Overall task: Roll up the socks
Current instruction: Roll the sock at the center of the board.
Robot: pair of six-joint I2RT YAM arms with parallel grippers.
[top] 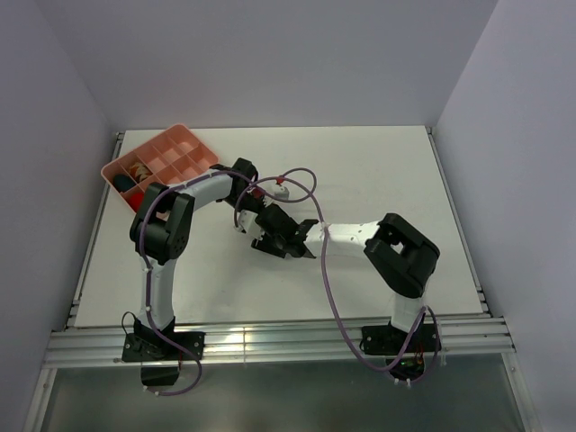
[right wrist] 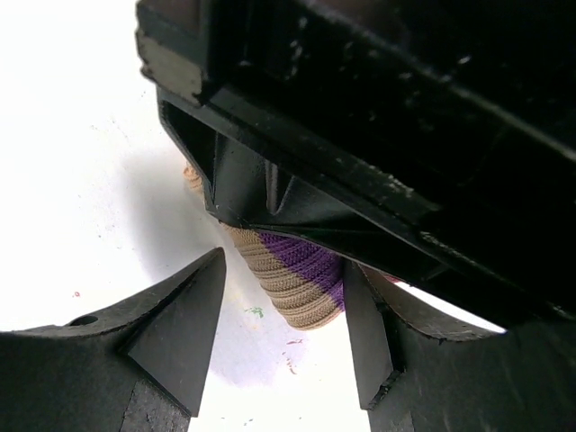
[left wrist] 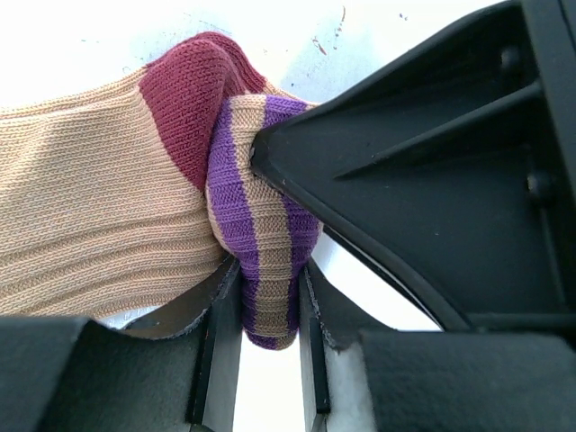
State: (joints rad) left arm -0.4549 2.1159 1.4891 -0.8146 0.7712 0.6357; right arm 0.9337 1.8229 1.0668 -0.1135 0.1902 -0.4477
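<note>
A tan ribbed sock with a dark red heel patch lies on the white table. Its cuff is striped purple and tan. My left gripper is shut on that cuff, pinching it between both pads. My right gripper is open around the same cuff. The cuff rests against its right finger, and a gap remains on the left side. In the top view the left gripper and the right gripper meet at the table's middle and hide the sock.
A pink compartment tray sits at the back left corner, with dark and red bundles in its near cells. Grey walls close in the table on three sides. A purple cable loops above the grippers.
</note>
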